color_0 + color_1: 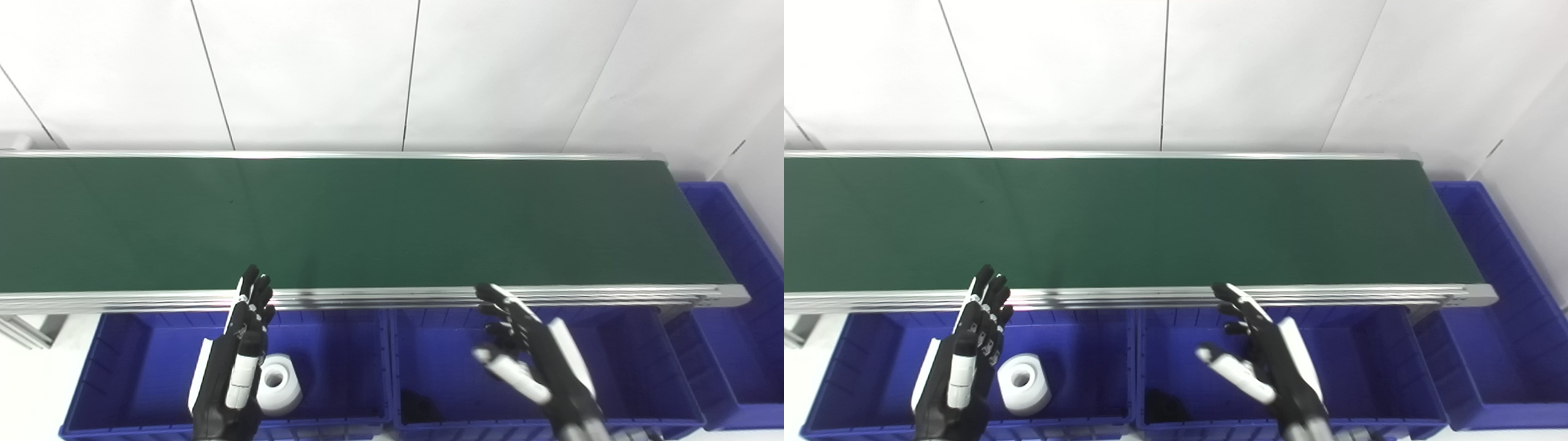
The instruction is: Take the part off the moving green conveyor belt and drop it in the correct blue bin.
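Note:
The green conveyor belt (367,220) runs across the view with no part on it. My left hand (236,361) hovers open over the left blue bin (122,367), fingers reaching up to the belt's near rail. A white ring-shaped part (279,384) lies in that bin just right of the hand. My right hand (527,355) is open over the middle blue bin (625,361), fingers spread and holding nothing. A dark part (419,405) rests at the front of the middle bin.
A third blue bin (735,294) stands at the belt's right end. The belt's metal rail (392,298) separates belt from bins. White wall panels rise behind the belt.

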